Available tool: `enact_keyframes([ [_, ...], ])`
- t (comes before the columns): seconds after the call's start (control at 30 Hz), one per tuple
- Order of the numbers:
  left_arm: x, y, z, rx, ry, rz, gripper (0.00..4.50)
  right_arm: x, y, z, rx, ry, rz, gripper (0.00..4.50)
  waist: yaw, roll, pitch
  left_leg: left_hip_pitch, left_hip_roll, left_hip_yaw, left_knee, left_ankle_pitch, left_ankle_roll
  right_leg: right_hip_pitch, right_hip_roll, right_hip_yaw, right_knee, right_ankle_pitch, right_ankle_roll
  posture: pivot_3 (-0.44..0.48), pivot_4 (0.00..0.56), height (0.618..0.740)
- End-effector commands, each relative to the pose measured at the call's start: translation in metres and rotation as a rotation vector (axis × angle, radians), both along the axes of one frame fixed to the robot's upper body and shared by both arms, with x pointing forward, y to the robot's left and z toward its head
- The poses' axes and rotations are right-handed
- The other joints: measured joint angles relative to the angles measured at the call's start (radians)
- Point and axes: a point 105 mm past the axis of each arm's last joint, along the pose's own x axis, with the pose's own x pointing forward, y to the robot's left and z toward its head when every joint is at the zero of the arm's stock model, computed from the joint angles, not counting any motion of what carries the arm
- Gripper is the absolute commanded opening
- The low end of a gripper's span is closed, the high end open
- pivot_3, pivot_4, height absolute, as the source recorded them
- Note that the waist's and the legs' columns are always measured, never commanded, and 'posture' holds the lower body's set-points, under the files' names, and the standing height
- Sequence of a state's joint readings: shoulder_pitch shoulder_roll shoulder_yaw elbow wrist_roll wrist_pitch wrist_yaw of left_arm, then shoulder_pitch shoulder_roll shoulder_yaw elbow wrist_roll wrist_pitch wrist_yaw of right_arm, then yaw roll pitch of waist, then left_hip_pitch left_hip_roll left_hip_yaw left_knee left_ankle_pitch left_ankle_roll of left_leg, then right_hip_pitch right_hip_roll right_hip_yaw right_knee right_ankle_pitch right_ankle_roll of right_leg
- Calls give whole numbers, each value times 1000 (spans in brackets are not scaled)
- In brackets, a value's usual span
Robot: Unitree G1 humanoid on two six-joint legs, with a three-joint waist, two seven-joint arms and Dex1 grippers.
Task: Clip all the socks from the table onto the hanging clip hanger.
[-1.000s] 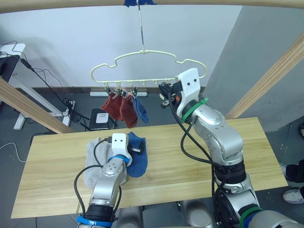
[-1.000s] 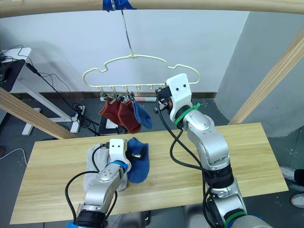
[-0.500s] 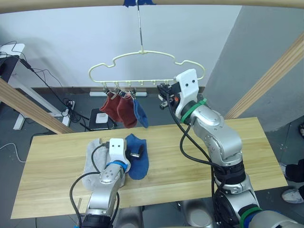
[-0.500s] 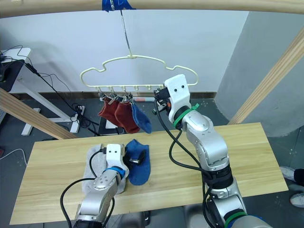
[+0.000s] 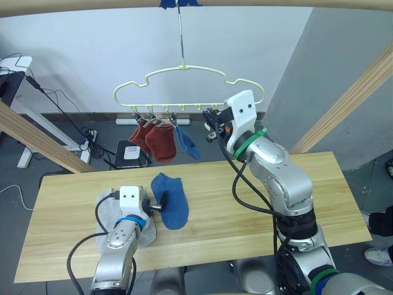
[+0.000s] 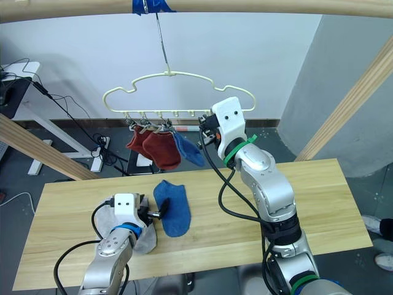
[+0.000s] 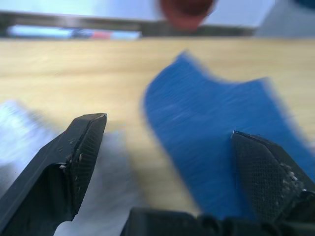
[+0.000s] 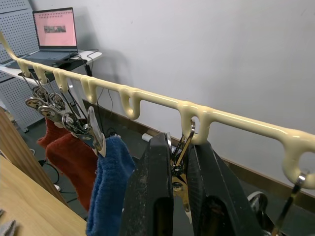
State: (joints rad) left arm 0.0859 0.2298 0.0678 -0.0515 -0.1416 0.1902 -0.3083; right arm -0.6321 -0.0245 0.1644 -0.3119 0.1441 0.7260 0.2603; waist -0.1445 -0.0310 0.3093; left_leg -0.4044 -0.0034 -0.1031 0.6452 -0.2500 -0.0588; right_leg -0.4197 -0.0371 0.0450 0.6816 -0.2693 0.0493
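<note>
Squeezing one small metal clip (image 8: 179,164) on the pale yellow cloud-shaped wire hanger (image 5: 184,69), the right pincer (image 8: 178,196) holds it pressed between its fingers, probably to open it for a sock. Low over the light wooden bench (image 5: 258,203), the left pincer (image 7: 167,162) is spread wide, with the loose blue ankle sock (image 7: 216,132) just ahead and light grey socks (image 5: 104,215) beneath.

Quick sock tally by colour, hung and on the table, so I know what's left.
Dark red: 2, both clipped on the clip hanger, first dark red sock, second dark red sock.
Blue: 2, hanging blue sock, blue sock on the table.
Light grey: the light grey socks lie bunched, probably 2.
Total: 6 if so.
</note>
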Motion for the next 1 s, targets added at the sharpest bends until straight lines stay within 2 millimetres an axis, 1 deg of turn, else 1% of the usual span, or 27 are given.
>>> enact_keyframes([
  [0.03, -7, -24, 20, -48, -77, -149, 4500, -11, 4, 16, 27, -78, 33, 63, 0, 0, 0, 0, 0, 0, 0, 0, 0, 0, 0, 0, 0, 0, 0, -224, 282, 740],
  [0.1, -10, -28, 18, -58, -59, -172, 4500, -11, 3, 16, 26, -77, 32, 63, -1, 0, 0, 0, 0, 1, 0, 0, 0, 0, 0, 0, 0, 0, 0, -223, 281, 740],
  [0.23, -12, -23, -2, -61, 41, -92, 4500, -11, 3, 16, 27, -75, 32, 63, -2, 0, 0, 0, 0, 0, 0, 0, 0, 0, 0, 0, 0, 0, 0, -225, 281, 740],
  [0.37, -8, -20, -9, -29, 75, -48, 4500, -10, 3, 16, 28, -72, 31, 63, -1, 0, 0, 0, 0, 0, 0, 0, 0, 0, 0, 0, 0, 0, 0, -226, 283, 740],
  [0.57, 0, -27, -16, 11, 112, -51, 4500, -11, 3, 15, 31, -66, 32, 63, -1, 0, 0, 0, -1, 0, 0, 0, 0, 0, 0, 0, 0, 0, 0, -232, 284, 740],
  [0.73, 2, -31, -20, 10, 148, -62, 4500, -11, 3, 15, 36, -57, 29, 63, -1, 0, 0, 0, -1, 0, 0, 0, 0, 0, 0, 0, 0, 0, 0, -235, 284, 740],
  [0.83, 2, -30, -20, 20, 148, -64, 3879, -11, 3, 14, 37, -53, 30, 63, -1, 0, 0, 0, -1, 0, 0, 0, 0, 0, 0, 0, 0, 0, 0, -237, 284, 740],
  [1.0, 1, -34, -20, 2, 147, -96, 2618, -11, 3, 13, 40, -44, 30, 63, -1, 0, 0, 0, -1, 0, 0, 0, 0, 0, 0, 0, 0, 0, 0, -238, 284, 740],
])
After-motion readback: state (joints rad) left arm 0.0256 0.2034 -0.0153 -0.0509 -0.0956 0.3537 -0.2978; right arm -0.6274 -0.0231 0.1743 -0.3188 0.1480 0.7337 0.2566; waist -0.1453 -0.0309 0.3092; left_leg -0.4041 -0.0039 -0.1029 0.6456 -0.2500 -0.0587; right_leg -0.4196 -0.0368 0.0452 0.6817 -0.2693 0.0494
